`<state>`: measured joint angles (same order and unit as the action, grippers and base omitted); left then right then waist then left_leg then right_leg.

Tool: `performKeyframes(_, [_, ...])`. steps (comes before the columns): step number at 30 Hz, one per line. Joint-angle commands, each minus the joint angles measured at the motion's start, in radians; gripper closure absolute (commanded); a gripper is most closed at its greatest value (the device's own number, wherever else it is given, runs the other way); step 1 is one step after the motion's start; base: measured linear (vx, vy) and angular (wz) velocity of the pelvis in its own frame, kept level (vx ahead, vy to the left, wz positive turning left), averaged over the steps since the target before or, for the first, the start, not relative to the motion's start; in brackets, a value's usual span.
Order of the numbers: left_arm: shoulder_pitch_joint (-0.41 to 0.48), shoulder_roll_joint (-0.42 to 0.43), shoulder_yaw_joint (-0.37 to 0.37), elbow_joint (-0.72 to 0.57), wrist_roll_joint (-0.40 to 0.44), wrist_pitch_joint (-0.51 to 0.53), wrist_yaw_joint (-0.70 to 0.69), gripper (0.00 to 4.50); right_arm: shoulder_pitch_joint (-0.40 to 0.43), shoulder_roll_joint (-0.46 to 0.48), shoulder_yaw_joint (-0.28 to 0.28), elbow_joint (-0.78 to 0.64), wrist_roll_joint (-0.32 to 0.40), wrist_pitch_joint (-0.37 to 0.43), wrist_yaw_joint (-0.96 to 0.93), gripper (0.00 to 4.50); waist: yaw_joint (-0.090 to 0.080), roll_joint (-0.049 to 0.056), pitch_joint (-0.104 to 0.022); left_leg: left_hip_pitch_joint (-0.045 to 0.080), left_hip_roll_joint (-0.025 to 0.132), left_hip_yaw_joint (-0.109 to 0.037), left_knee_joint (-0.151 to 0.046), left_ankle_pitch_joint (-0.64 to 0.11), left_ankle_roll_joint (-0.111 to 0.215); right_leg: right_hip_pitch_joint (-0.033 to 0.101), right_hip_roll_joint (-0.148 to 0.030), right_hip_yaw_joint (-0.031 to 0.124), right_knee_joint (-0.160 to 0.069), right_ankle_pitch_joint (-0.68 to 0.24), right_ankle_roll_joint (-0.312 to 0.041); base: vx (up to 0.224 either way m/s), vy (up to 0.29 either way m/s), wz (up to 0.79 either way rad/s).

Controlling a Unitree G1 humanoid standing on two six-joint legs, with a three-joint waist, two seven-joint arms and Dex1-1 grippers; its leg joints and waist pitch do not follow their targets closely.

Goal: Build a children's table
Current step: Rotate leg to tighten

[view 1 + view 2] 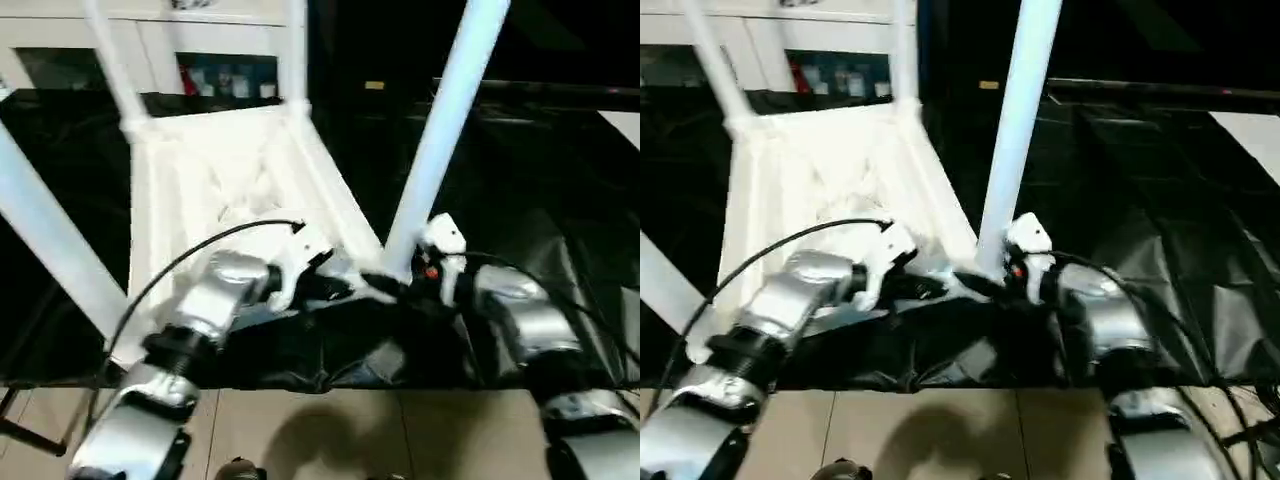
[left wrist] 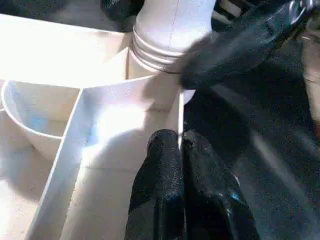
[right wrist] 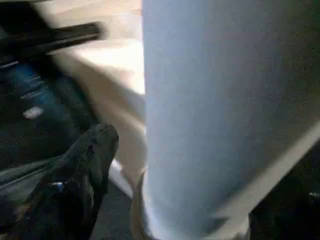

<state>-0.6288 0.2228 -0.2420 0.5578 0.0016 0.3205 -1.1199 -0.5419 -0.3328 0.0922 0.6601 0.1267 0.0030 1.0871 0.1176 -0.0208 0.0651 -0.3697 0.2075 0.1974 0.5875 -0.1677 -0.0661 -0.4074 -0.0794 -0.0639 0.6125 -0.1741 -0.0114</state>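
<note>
Floor: pale tiles (image 1: pixel 330 430) ran along the near edge, at six o'clock from the table, with the robot's shadow on them.

Left forearm: the silver left arm (image 1: pixel 190 330) came in from seven o'clock, a black cable looping over it.

Left gripper: the left gripper (image 2: pixel 181 150) sat at the near rim of the table top, its two black fingers (image 2: pixel 160 175) pressed together on the thin white edge of the rim, pinching it.

Right forearm: the silver right arm (image 1: pixel 520 320) came in from five o'clock.

Right gripper: the right gripper (image 1: pixel 405 285) was at the foot of the near right leg. One black finger (image 3: pixel 87 165) stood just beside the leg's base and the jaws looked spread around it; whether any pad touched the leg I could not tell.

Black sheet: a dark glossy sheet (image 1: pixel 520 170) covered the work surface under the table and stretched off towards two o'clock, crumpled at its near edge.

Children's table: the children's table (image 1: pixel 215 165) lay upside down on the sheet, ahead of the robot and a little towards eleven o'clock, its ribbed underside facing up inside the raised rim.

Near right leg: the near right leg (image 1: pixel 445 120) stood in its corner socket, rising and leaning towards one o'clock.

Near left leg: the near left leg (image 1: pixel 45 235) slanted up towards ten o'clock.

Far legs: the far left leg (image 1: pixel 115 65) and far right leg (image 1: pixel 296 50) rose from the far corners.

Cabinet: a white cabinet with glass doors (image 1: pixel 215 75) stood behind, at twelve o'clock, small coloured things blurred inside.
</note>
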Motion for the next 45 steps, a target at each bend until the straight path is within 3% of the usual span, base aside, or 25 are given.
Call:
performKeyframes(1, [0.002, -0.016, -0.028, -0.094, -0.091, -0.032, -0.132, 4.5, 0.013, -0.01, 0.043, -0.043, 0.013, 0.018, 0.084, 0.55, 0.0, -0.008, -0.074, 0.014, 0.03, -0.011, -0.061, -0.195, 0.069, 0.051, -0.063, 0.041, -0.069, -0.197, -0.234, 0.0, 0.0, 0.0])
performKeyframes(9, [0.021, 0.039, -0.057, -0.144, -0.116, 0.012, -0.253, 4.5, 0.047, -0.071, 0.098, -0.11, 0.031, 0.064, 0.246, 0.55, 0.018, -0.007, -0.074, 0.017, 0.032, -0.01, -0.061, -0.206, 0.061, 0.046, -0.063, 0.042, -0.07, -0.216, -0.234, 0.0, 0.0, 0.0])
performKeyframes(10, [0.02, 0.043, -0.057, -0.145, -0.117, 0.013, -0.259, 4.5, 0.044, -0.074, 0.1, -0.104, 0.018, 0.062, 0.243, 0.81, 0.018, -0.007, -0.073, 0.016, 0.032, -0.011, -0.063, -0.211, 0.055, 0.047, -0.064, 0.042, -0.07, -0.23, -0.228, 0.0, 0.0, 0.0])
performKeyframes(15, [0.014, 0.048, -0.055, -0.142, -0.118, 0.017, -0.263, 4.5, 0.032, -0.079, 0.106, -0.081, -0.009, 0.032, 0.225, 1.02, 0.018, -0.008, -0.075, 0.017, 0.03, -0.012, -0.063, -0.208, 0.043, 0.046, -0.066, 0.043, -0.072, -0.239, -0.219, 0.0, 0.0, 0.0])
performKeyframes(23, [0.017, 0.053, -0.062, -0.147, -0.119, 0.03, -0.27, 4.5, 0.043, -0.077, 0.099, -0.108, 0.024, 0.062, 0.244, 1.67, 0.018, -0.006, -0.076, 0.016, 0.03, -0.012, -0.061, -0.201, 0.049, 0.048, -0.063, 0.042, -0.069, -0.211, -0.228, 0.0, 0.0, 0.0])
performKeyframes(27, [0.012, 0.03, -0.056, -0.124, -0.096, 0.027, -0.207, 4.5, 0.051, -0.052, 0.075, -0.105, 0.039, 0.076, 0.208, 1.77, 0.019, -0.006, -0.076, 0.015, 0.029, -0.013, -0.062, -0.203, 0.046, 0.049, -0.064, 0.041, -0.069, -0.215, -0.227, 0.0, 0.0, 0.0])
performKeyframes(30, [-0.037, -0.062, -0.004, -0.023, -0.056, 0.017, 0.014, 4.5, 0.026, 0.036, 0.021, -0.028, 0.024, 0.047, -0.004, 1.8, 0.011, -0.008, -0.073, 0.015, 0.026, -0.013, -0.063, -0.214, 0.031, 0.045, -0.066, 0.042, -0.077, -0.25, -0.218, 0.0, 0.0, 0.0])
performKeyframes(33, [-0.057, -0.101, 0.013, 0.008, -0.045, 0.017, 0.097, 4.5, 0.008, 0.078, 0.0, 0.017, 0.01, 0.039, -0.121, 1.82, -0.002, -0.014, -0.077, 0.011, 0.022, -0.017, -0.064, -0.211, 0.013, 0.052, -0.068, 0.039, -0.077, -0.283, -0.195, 0.0, 0.0, 0.0])
performKeyframes(34, [-0.063, -0.112, 0.017, 0.018, -0.039, 0.017, 0.126, 4.5, 0.003, 0.089, -0.008, 0.029, 0.011, 0.035, -0.146, 1.83, -0.008, -0.01, -0.077, 0.011, 0.021, -0.017, -0.062, -0.208, 0.022, 0.053, -0.068, 0.04, -0.077, -0.269, -0.197, 0.0, 0.0, 0.0])
performKeyframes(36, [-0.072, -0.127, 0.019, 0.03, -0.03, 0.019, 0.161, 4.5, -0.003, 0.107, -0.017, 0.04, 0.01, 0.034, -0.183, 1.83, -0.014, -0.013, -0.08, 0.008, 0.019, -0.015, -0.059, -0.186, 0.039, 0.055, -0.066, 0.04, -0.074, -0.229, -0.205, 0.0, 0.0, 0.0])
performKeyframes(41, [-0.103, -0.205, 0.031, 0.083, 0.021, 0.015, 0.358, 4.5, -0.054, 0.206, -0.056, 0.101, -0.012, 0.029, -0.381, 1.83, -0.026, -0.003, -0.082, 0.007, 0.02, -0.014, -0.057, -0.151, 0.052, 0.055, -0.061, 0.039, -0.068, -0.144, -0.235, 0.0, 0.0, 0.0])
performKeyframes(45, [-0.1, -0.224, 0.031, 0.085, 0.023, 0.009, 0.386, 4.5, -0.053, 0.231, -0.045, 0.084, -0.013, -0.006, -0.364, 1.83, -0.024, -0.007, -0.082, 0.007, 0.02, -0.013, -0.056, -0.153, 0.072, 0.058, -0.062, 0.039, -0.068, -0.125, -0.246, 0.0, 0.0, 0.0])
